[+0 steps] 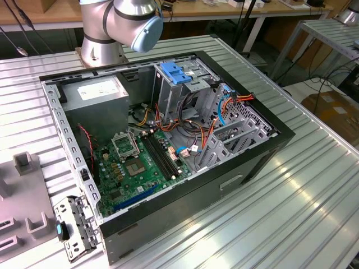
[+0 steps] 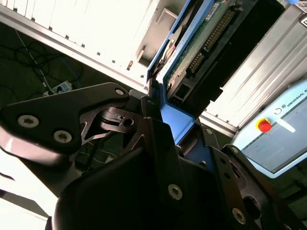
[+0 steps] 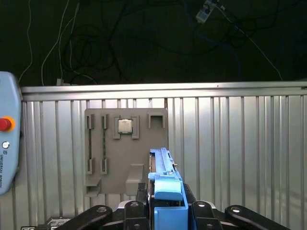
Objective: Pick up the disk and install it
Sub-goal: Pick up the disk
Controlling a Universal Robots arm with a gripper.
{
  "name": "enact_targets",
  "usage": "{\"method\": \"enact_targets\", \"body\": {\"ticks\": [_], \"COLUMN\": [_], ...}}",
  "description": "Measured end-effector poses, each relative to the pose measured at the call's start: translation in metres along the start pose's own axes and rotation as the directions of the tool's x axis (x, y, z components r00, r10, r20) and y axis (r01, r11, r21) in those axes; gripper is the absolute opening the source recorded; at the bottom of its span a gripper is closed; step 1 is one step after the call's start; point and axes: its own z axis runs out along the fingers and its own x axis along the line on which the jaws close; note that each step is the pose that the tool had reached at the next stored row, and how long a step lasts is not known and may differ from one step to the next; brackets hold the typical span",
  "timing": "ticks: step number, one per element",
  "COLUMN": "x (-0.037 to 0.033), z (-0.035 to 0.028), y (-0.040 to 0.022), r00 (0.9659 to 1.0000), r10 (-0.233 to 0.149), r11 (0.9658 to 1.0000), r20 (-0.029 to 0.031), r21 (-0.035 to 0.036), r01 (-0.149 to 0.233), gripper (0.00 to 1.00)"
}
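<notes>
While pincer (image 3: pixel 166 207) is clamping disk (image 3: pixel 165 184) edge-on by its blue carrier, disk is hanging over ribbed bench (image 3: pixel 240 143); grey fixture plate (image 3: pixel 110 153) is lying below, open computer case (image 1: pixel 252 165) is sitting on bench.

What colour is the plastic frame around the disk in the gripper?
Blue; it shows best in the second wrist view, edging the disk.

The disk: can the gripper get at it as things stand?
Yes, it seems: in the first wrist view the gripper looks shut on the disk, held edge-on, with nothing between them.
</notes>
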Motion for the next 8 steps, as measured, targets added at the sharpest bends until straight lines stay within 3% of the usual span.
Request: {"method": "enact_targets", "body": {"ticks": [4,8], "x": [-0.0001,-0.0003], "z": [0.0000,0.0001], "y": [-0.0033,-0.0111], "r00": [1.0000,1.0000], "r10": [0.000,0.000], "r11": [1.0000,1.0000], "r20": [-0.0001,-0.0004], "r21": [0.0000,0.0000], "r01": [0.000,0.000], "gripper": [0.37,0.37]}}
